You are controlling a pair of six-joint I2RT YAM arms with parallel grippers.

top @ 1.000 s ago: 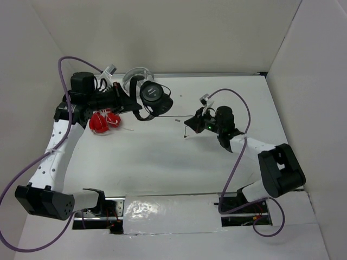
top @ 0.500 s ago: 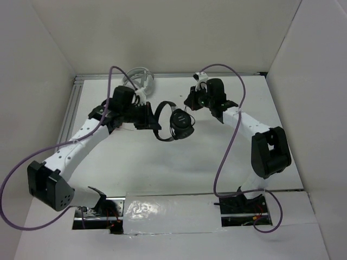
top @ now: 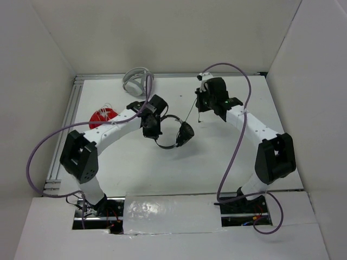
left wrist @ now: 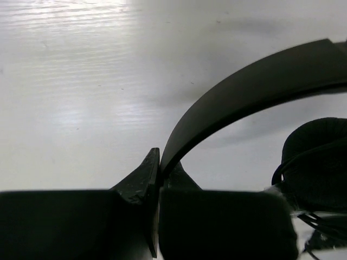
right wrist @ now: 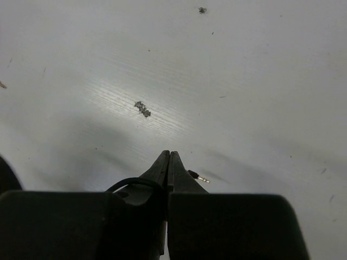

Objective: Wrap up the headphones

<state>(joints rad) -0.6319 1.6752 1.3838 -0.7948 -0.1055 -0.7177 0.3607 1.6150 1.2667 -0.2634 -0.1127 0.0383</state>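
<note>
Both arms are reaching inward over the table, each with its jaws pressed together.
The left arm (top: 108, 130) is bending up from its base and rightward, elbow out to the left. The left gripper (top: 156, 135) is pinching the headband of the headphones (top: 186, 131) between its fingertips. The right arm (top: 249, 127) is angling up and leftward toward the far side. The right gripper (top: 198, 110) is clamping the headphones' thin cable, fingers meeting without a gap.
</note>
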